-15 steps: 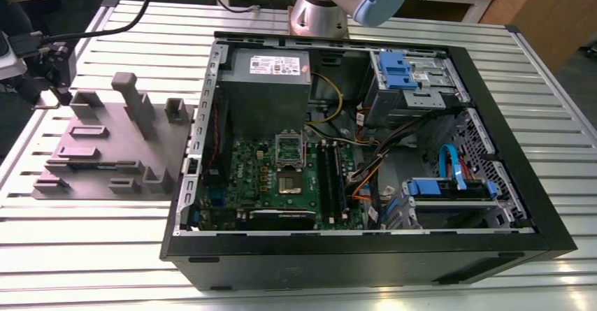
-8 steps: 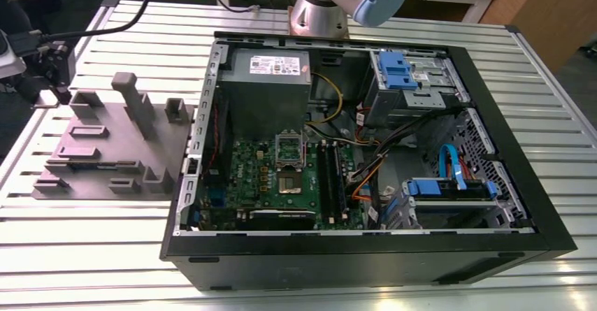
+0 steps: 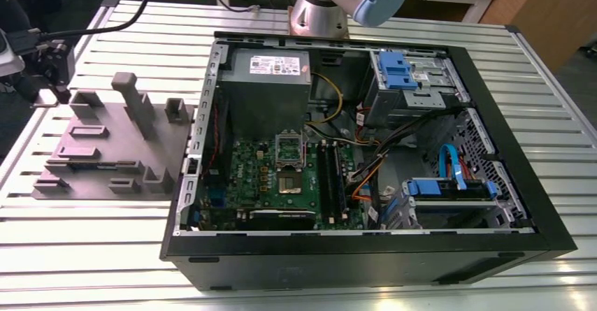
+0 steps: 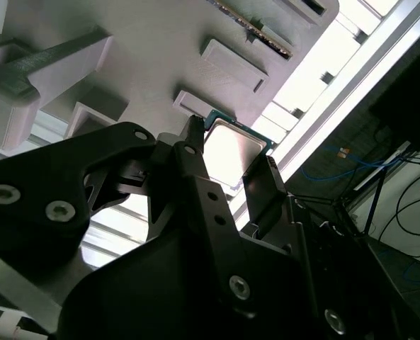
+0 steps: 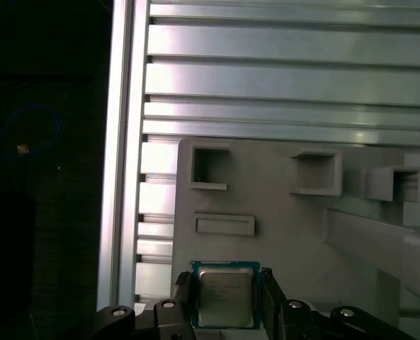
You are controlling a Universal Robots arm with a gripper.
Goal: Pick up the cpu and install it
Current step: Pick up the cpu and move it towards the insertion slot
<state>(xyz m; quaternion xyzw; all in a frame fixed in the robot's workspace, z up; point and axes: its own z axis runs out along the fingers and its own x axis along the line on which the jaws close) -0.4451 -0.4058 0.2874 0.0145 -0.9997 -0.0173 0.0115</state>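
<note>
The cpu (image 5: 224, 296), a small square chip with a silver top and dark rim, sits between my gripper's (image 5: 226, 285) two black fingers (image 5: 183, 292), which press against its opposite edges. In the second wrist view the cpu (image 4: 231, 150) shows bright between the same fingers, with the gripper (image 4: 229, 154) shut on it just over the grey fixture block (image 4: 153, 57). In the exterior view the gripper (image 3: 42, 87) hangs at the far left, over the left end of the grey fixture block (image 3: 112, 150). The cpu itself shows there as a bright piece between the fingertips.
An open computer case (image 3: 364, 248) lies at the centre right, with a green motherboard (image 3: 252, 171), its socket (image 3: 290, 154) with the frame raised, black RAM sticks (image 3: 328, 175) and a grey power supply (image 3: 268, 80). The arm's base (image 3: 322, 10) stands behind the case. The slatted metal table (image 3: 84, 234) ends close to the gripper.
</note>
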